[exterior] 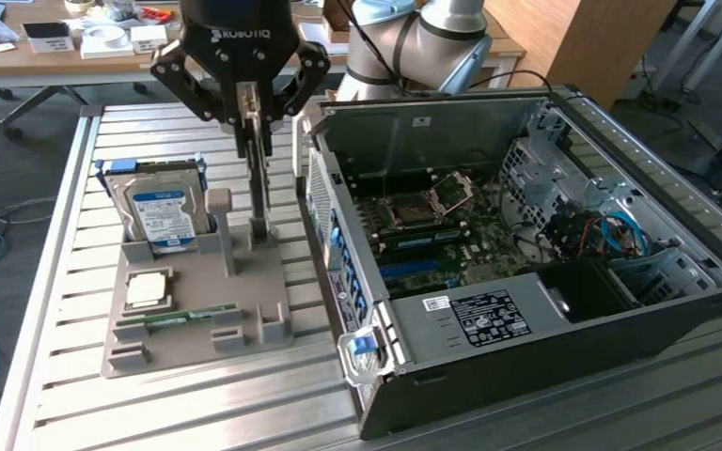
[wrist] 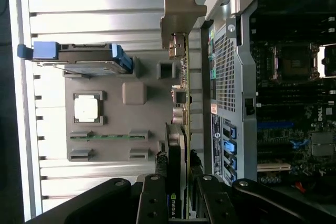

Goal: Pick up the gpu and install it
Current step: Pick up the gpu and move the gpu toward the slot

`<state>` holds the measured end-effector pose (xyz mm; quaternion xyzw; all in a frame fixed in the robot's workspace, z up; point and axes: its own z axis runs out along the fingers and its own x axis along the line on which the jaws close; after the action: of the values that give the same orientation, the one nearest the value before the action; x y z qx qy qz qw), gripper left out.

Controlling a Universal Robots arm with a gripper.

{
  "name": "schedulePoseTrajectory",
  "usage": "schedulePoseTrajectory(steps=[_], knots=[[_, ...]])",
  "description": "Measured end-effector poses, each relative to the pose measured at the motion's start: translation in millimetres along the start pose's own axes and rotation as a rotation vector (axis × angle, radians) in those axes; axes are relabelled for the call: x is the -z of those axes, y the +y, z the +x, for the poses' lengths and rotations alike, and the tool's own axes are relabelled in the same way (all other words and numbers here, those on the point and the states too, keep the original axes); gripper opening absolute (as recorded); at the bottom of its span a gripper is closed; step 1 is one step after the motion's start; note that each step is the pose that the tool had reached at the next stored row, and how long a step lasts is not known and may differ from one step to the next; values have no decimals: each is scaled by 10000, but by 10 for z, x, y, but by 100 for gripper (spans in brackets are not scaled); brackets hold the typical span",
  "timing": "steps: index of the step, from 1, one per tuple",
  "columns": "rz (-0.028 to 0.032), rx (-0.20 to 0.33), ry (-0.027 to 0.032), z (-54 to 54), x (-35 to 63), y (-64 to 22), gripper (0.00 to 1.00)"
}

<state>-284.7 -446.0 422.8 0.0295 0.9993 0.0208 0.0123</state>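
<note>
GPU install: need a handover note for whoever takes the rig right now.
Tool: shut on the gpu, gripping its upper edge.
Gpu: upright, edge-on, over the grey holder, beside the open case. Its lower end is at the holder's post; I cannot tell whether it has cleared the slot.
Done: card grasped.
Left: the card is not yet in the case or seated on the board.
Drive stands in the holder, untouched.
</note>
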Motion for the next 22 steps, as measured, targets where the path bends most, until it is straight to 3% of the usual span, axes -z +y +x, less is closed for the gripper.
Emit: schedulePoseTrajectory(steps=[4,22], knots=[[-1,0,-1,-1,45,2,27],[-1,1,0,-48,45,5,27]])
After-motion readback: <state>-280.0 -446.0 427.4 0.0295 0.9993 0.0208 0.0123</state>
